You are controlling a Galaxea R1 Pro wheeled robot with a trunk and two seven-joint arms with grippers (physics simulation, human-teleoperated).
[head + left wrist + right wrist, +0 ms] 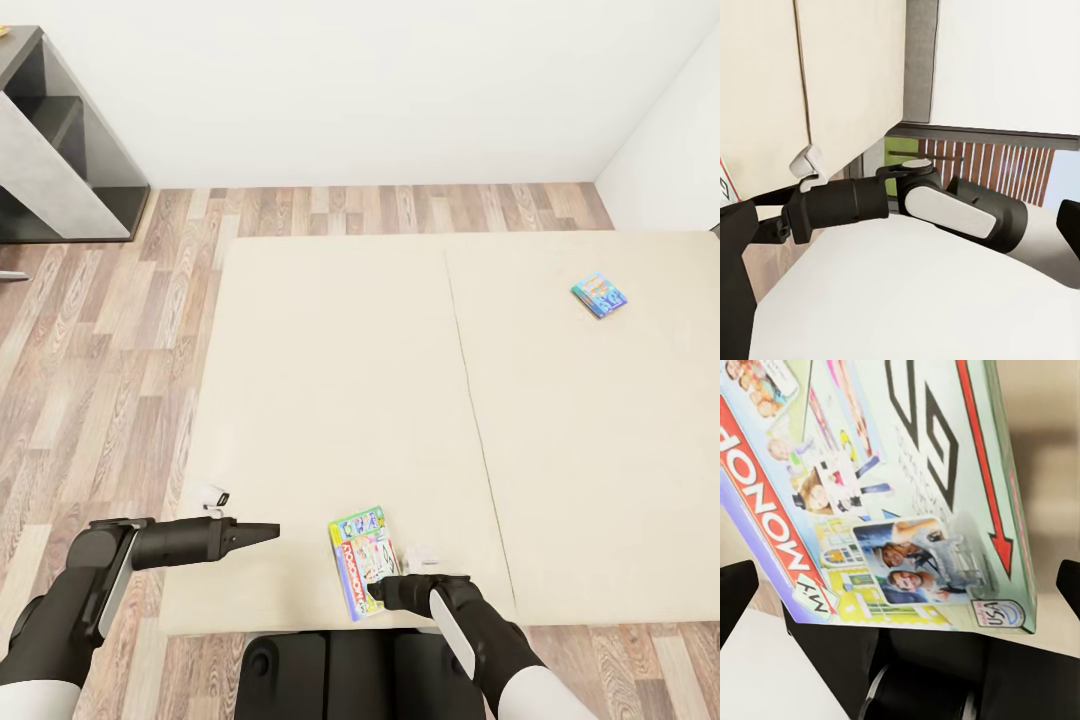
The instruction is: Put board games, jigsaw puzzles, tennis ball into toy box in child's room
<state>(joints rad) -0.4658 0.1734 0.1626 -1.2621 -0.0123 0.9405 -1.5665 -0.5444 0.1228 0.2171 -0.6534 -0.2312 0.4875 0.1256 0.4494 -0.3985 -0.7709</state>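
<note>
Right gripper: at 6 o'clock in the head view, at the near edge of the bed, tips at the lower right corner of the near board game; the right wrist view shows the two dark fingers spread wide, one on each side of the box lid, not closed on it.
Left gripper: at 7 o'clock in the head view, held level over the near left part of the mattress, pointing toward the near board game and well apart from it; whether it is open or closed cannot be told.
Near board game: flat box lying on the mattress near its front edge; lid green, white and blue with a red band of white letters; in the right wrist view photos of people and a red arrow show on the lid.
Far board game: small blue flat box at 2 o'clock, lying on the right mattress half, well apart from both grippers.
Bed: plain beige mattress in two parts, seam running from 12 to 6 o'clock.
Shelf unit: grey and dark, open compartments, at 10 o'clock against the wall.
Floor: wood planks, at 9 o'clock beside the bed.
Walls: white, meeting in a corner at 1 o'clock.
</note>
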